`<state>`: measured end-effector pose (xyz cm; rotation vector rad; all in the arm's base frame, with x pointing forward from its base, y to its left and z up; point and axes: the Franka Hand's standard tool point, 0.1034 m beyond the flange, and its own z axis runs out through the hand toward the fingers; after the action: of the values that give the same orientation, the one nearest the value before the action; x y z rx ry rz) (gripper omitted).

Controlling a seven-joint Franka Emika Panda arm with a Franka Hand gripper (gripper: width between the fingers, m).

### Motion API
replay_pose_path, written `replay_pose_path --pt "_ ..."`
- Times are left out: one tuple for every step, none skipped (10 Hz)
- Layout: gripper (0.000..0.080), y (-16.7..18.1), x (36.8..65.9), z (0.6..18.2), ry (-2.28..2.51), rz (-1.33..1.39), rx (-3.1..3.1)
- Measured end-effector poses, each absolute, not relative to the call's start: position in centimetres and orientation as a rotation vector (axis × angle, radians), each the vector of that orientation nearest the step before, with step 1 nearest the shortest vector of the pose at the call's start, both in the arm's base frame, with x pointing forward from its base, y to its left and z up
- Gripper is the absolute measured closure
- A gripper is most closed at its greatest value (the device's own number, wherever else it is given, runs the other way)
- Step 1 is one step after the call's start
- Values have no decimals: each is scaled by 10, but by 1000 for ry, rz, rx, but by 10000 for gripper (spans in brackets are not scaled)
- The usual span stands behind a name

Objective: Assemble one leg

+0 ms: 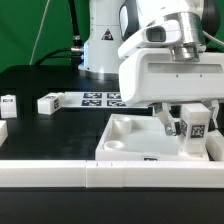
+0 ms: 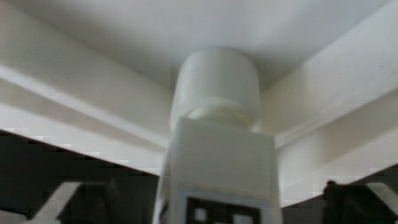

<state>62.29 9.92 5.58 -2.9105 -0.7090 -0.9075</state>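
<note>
The leg, a small white block with a black-and-white tag, stands upright at the near right corner of the large white recessed panel. My gripper straddles it from above. In the wrist view the leg runs away from the camera, its rounded end down against the panel. The gripper is open: the grey fingers stand apart from the leg with dark gaps on both sides.
Two more small white tagged blocks lie on the black table at the exterior view's left. The marker board lies behind the panel. A long white rail runs along the front edge.
</note>
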Motion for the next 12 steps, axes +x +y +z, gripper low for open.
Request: replay_pose_path --pt "181 99 623 56 -709 -907 -2911" --pt "159 99 623 56 -709 -907 -2911" --pt "159 99 623 56 -709 -907 -2911" --pt "151 99 623 56 -709 -907 -2911" --pt "151 99 623 56 -709 -907 -2911" --pt "150 99 623 56 -709 -908 -2911" --pt "150 99 624 63 -707 -889 -2918" --pt "150 99 626 76 -702 -893 -2921" --pt "150 99 627 86 -707 -891 -2923" --pt "150 100 628 91 -713 -869 -2928" --pt "150 103 626 88 -722 -829 -2934" --pt "150 103 627 88 -721 -831 -2934"
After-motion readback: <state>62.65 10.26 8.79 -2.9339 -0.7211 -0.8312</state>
